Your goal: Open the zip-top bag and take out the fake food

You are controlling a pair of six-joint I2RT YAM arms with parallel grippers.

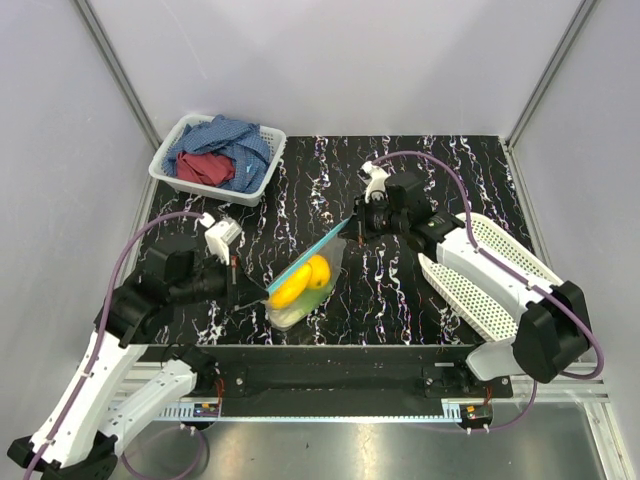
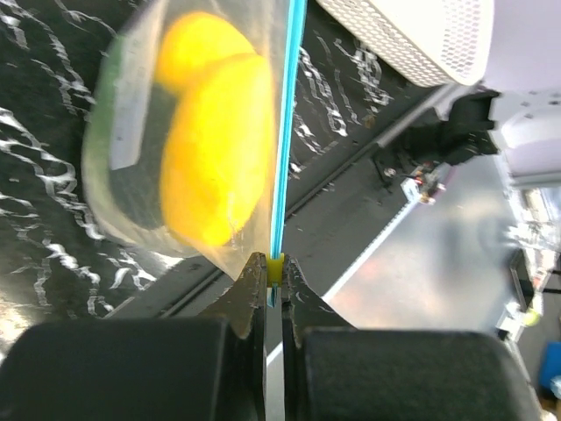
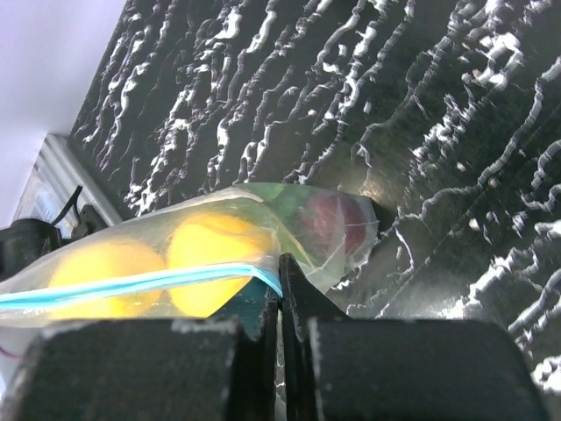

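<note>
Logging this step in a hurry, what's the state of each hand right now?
Left hand: closed, pinching one end of the zip-top bag.
Right hand: closed, pinching the opposite end of it.

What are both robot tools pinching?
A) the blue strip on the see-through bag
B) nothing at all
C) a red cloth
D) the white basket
A: the left tool and the right tool are each shut on one end of the blue zip strip of the zip-top bag.
</note>
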